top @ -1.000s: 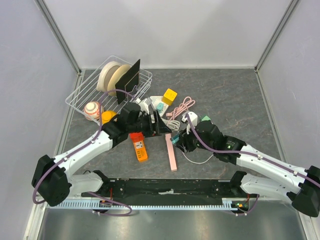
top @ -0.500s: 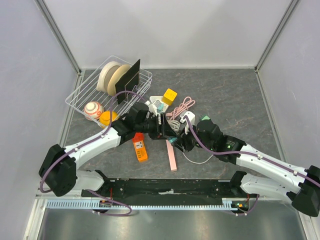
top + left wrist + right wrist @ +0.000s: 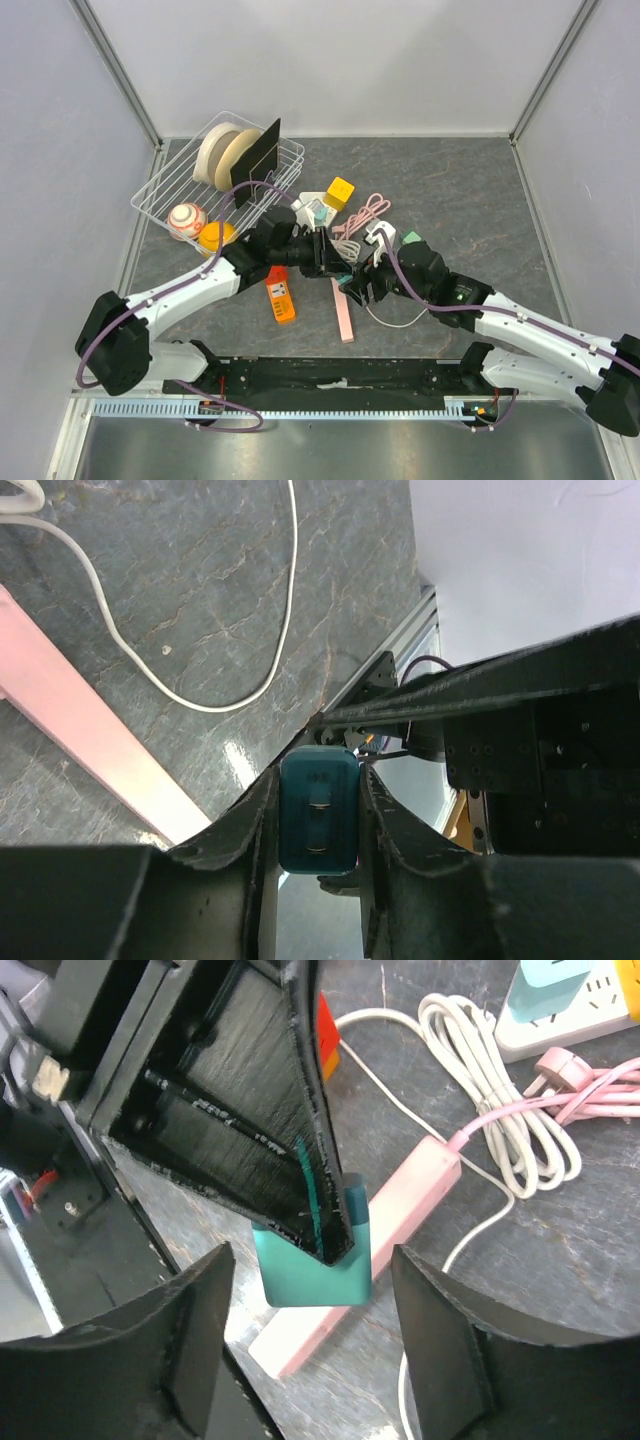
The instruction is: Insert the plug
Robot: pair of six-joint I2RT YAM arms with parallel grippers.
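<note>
teal plug [image 3: 318, 815] pinched in left tool [image 3: 318, 785], over pink strip [image 3: 405, 1200]

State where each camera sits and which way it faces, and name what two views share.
Top external: above, behind the bases, facing down on the table; both arms, left hand, right hand show.
Left wrist: on the left arm, looking along its fingers at the teal plug they clamp.
Right wrist: on the right arm, looking between its spread fingers at that plug, pink power strip behind.
Shared: both wrist views show plug and strip.
</note>
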